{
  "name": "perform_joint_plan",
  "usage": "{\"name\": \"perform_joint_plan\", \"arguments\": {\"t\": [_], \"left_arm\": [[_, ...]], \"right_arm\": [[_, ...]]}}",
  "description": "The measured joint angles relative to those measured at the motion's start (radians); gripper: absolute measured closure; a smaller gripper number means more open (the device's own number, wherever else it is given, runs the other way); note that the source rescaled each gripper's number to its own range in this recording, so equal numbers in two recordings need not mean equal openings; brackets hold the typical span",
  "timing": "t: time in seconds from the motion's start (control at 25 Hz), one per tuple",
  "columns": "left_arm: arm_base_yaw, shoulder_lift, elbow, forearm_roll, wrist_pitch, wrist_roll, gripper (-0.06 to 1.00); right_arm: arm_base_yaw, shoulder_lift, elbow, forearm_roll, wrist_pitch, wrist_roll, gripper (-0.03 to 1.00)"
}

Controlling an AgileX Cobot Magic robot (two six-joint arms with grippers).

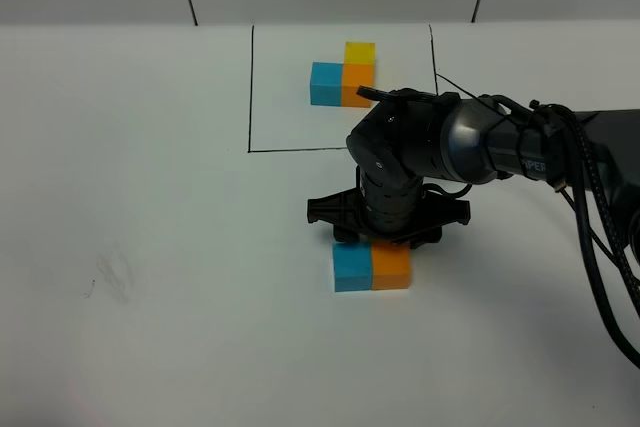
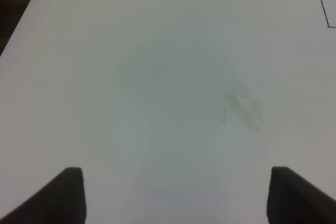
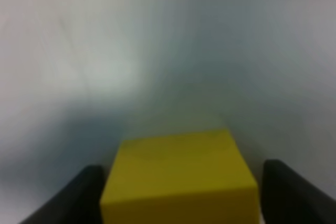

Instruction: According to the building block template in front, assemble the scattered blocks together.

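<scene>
The building block template (image 1: 343, 77) is a joined blue, orange and yellow cluster inside a thin black rectangle at the back of the table. Of the scattered blocks, the blue cube (image 1: 351, 268) and the orange cube (image 1: 393, 266) sit side by side, touching, near the middle of the table. My right gripper (image 1: 386, 235) hovers just behind and above them. In the right wrist view the gripper (image 3: 181, 170) has its fingers against both sides of the yellow cube (image 3: 178, 182). The yellow cube is hidden in the high view. My left gripper (image 2: 176, 182) is open and empty over bare table.
The black rectangle line (image 1: 249, 97) frames the template. A faint grey smudge (image 1: 112, 277) marks the white table on the left; it also shows in the left wrist view (image 2: 242, 109). The right arm and its cables (image 1: 590, 207) reach in from the right.
</scene>
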Motion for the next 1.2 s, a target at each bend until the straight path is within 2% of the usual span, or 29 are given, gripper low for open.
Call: {"name": "perform_joint_plan", "arguments": {"t": [0.28,0.48,0.6,0.76,0.88,1.0,1.08,1.2], "left_arm": [[0.000,0.000,0.000,0.000,0.000,0.000,0.34],[0.000,0.000,0.000,0.000,0.000,0.000,0.34],[0.000,0.000,0.000,0.000,0.000,0.000,0.34],[0.000,0.000,0.000,0.000,0.000,0.000,0.34],[0.000,0.000,0.000,0.000,0.000,0.000,0.34],[0.000,0.000,0.000,0.000,0.000,0.000,0.34],[0.000,0.000,0.000,0.000,0.000,0.000,0.34],[0.000,0.000,0.000,0.000,0.000,0.000,0.34]], "right_arm": [[0.000,-0.022,-0.001,-0.023,0.031,-0.014,0.25],[0.000,-0.079,-0.089,-0.118,0.088,-0.045,0.06],[0.000,-0.125,-0.180,-0.193,0.096,-0.082,0.02],[-0.019,-0.196,-0.322,-0.361,0.096,-0.059,0.01],[-0.084,-0.253,-0.412,-0.452,0.099,-0.054,0.01],[-0.187,-0.329,-0.452,-0.467,0.099,-0.116,0.01],[-0.275,-0.390,-0.456,-0.472,0.091,-0.220,0.01],[-0.406,-0.473,-0.457,-0.473,0.094,-0.482,0.01]]}}
